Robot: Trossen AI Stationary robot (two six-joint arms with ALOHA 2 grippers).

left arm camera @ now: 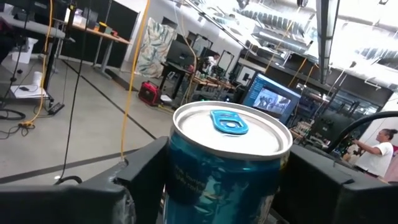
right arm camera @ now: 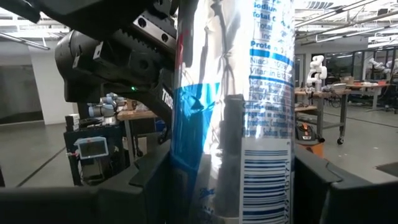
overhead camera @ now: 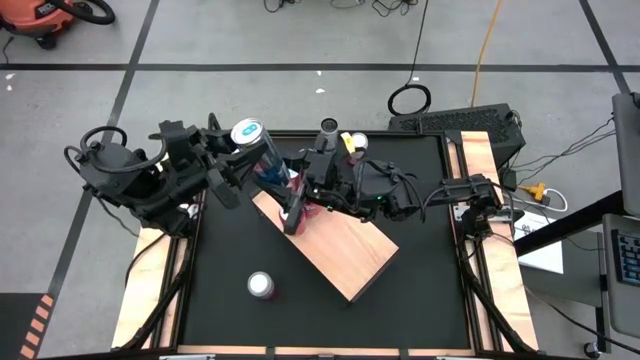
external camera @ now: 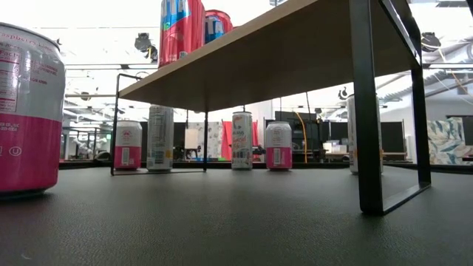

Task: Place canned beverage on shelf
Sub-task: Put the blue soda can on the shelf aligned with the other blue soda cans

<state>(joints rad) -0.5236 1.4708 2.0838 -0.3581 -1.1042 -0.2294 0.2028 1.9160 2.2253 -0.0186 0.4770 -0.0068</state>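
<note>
A tall blue, silver and red can (overhead camera: 268,160) stands over the far left end of the pale wooden shelf (overhead camera: 340,250), which rests on black metal legs (external camera: 367,111). My left gripper (overhead camera: 238,152) is shut on the can near its top (left arm camera: 230,127). My right gripper (overhead camera: 297,203) is shut on it lower down. In the low view two other cans, red and blue, show above the shelf's top. Whether the held can's bottom rests on the shelf is hidden. My left gripper pinches the can's wall just under the top rim (left arm camera: 186,171) between its two fingers (left arm camera: 140,183), coming level from the table's left side. The can's top with its blue tab stands above the fingers. My right gripper pinches the can's lower body by the barcode (right arm camera: 267,180) between its two fingers (right arm camera: 320,183), coming from the table's right side, below my left gripper's hold. The can stands roughly upright between them.
A pink can (overhead camera: 261,285) stands on the black table near the front, close to the low camera (external camera: 26,111). Several cans stand along the far edge (external camera: 242,140), two of them by my right arm (overhead camera: 340,133). Narrow wooden strips (overhead camera: 140,290) edge the table.
</note>
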